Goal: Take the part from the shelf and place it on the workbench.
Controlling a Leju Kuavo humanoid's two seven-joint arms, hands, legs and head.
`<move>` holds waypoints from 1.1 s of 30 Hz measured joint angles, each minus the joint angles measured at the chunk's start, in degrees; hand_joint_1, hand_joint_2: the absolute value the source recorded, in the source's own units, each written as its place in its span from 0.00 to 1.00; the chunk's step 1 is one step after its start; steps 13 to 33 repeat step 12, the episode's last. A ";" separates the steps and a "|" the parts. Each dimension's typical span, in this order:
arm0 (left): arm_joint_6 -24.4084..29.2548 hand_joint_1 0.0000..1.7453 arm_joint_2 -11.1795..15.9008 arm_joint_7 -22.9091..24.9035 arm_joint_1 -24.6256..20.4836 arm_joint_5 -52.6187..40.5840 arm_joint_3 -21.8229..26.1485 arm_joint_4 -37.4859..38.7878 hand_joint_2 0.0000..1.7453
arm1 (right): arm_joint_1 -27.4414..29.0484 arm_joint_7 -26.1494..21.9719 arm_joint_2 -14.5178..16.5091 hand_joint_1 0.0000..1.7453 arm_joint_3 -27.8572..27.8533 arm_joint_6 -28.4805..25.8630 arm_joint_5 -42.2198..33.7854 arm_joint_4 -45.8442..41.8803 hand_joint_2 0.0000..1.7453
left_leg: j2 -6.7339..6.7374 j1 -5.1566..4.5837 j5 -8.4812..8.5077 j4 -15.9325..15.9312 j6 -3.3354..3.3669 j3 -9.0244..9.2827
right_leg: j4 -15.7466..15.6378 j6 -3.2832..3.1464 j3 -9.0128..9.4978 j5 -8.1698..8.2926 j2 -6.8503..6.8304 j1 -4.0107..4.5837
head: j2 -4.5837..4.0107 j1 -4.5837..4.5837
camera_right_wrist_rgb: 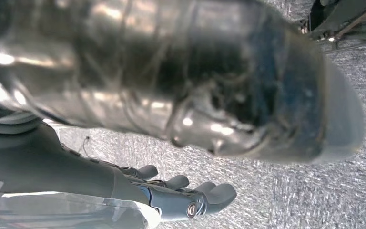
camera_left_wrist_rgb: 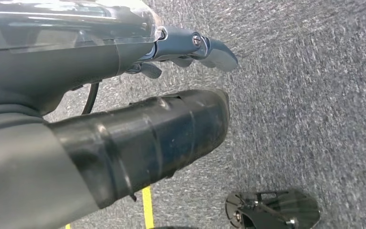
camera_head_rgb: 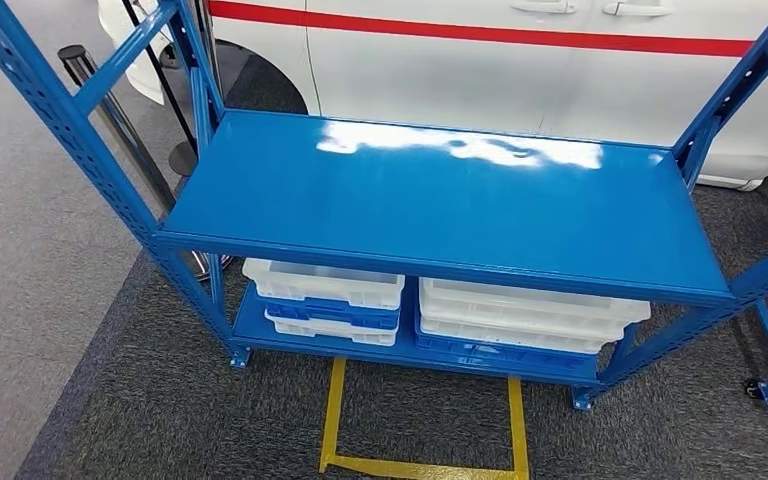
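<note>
The left hand (camera_left_wrist_rgb: 171, 95) hangs above the grey carpet (camera_left_wrist_rgb: 314, 95), its fingers stretched out and apart from the thick thumb, with nothing between them. The right hand (camera_right_wrist_rgb: 181, 200) also hangs over the carpet, fingers extended and lightly spread, holding nothing. A strip of yellow tape (camera_left_wrist_rgb: 146, 207) runs across the floor below the left hand.

Ahead stands the blue shelf (camera_head_rgb: 440, 200); its glossy top board reflects light. On its lower board white bins (camera_head_rgb: 325, 285) lie stacked with blue bins (camera_head_rgb: 332, 314) between them. The part cannot be made out anywhere on the shelf. Behind the shelf stands a white car (camera_head_rgb: 560, 70) with a red stripe, and yellow tape marks the floor in front of the shelf.
</note>
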 joint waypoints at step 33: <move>-1.50 0.00 0.10 -1.10 -0.11 -0.88 -0.33 0.00 1.00 | -0.11 3.00 0.01 0.00 0.02 1.79 1.17 0.03 1.00 | -0.04 -0.02 -0.16 0.07 0.23 0.03 | -0.26 0.75 0.17 -0.04 -0.02 0.00 | 0.00 -0.02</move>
